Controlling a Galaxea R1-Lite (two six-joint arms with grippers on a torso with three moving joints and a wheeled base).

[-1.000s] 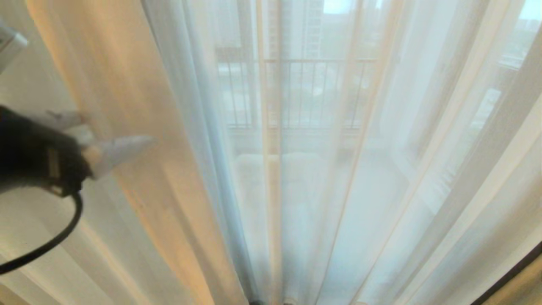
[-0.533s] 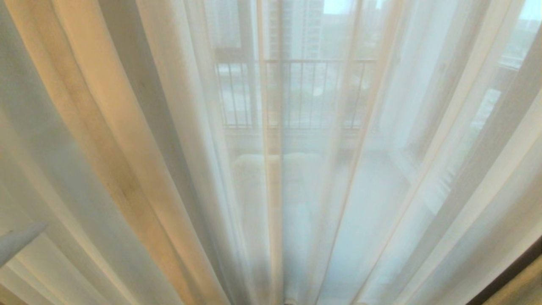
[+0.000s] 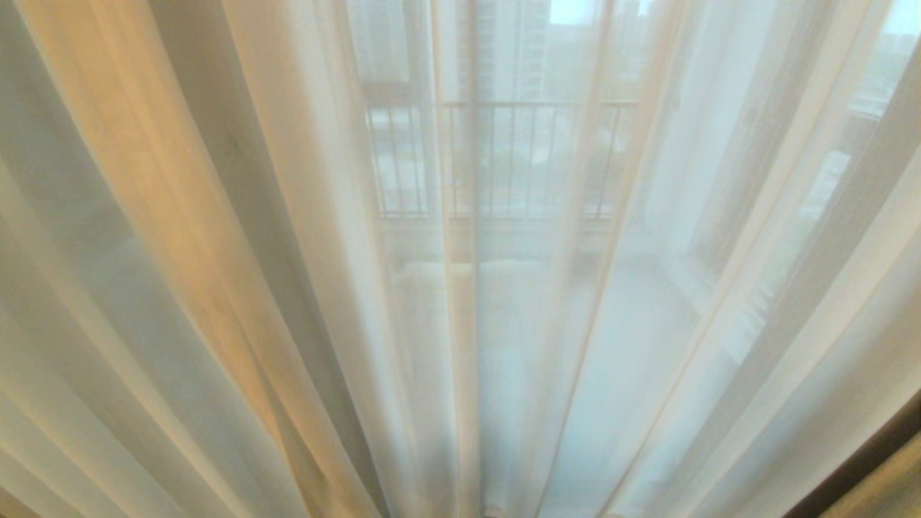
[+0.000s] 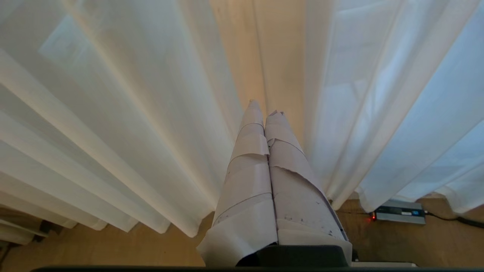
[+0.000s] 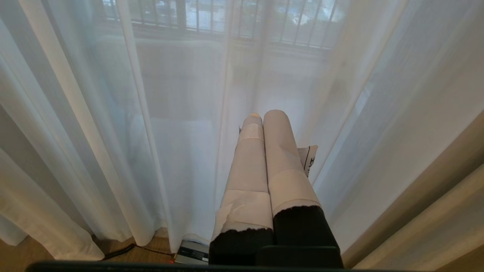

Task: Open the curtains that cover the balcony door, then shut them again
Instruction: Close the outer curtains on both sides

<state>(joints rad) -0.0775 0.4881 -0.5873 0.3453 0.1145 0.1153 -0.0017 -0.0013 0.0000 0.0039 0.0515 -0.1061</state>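
While the curtains (image 3: 216,273) hang drawn across the whole head view, pleats fanning from the bottom centre, I note through the sheer middle a black railing (image 3: 504,158) in the upper centre; the balcony door itself I cannot make out. Item, left gripper (image 4: 264,111): centre of its wrist view, taped fingers pressed together, empty, tips pointing at a cream fold. Item, right gripper (image 5: 264,115): lower centre of its wrist view, clenched, empty, before the sheer fabric, a small grey box (image 5: 193,252) on the wooden floor (image 4: 113,249) below it.
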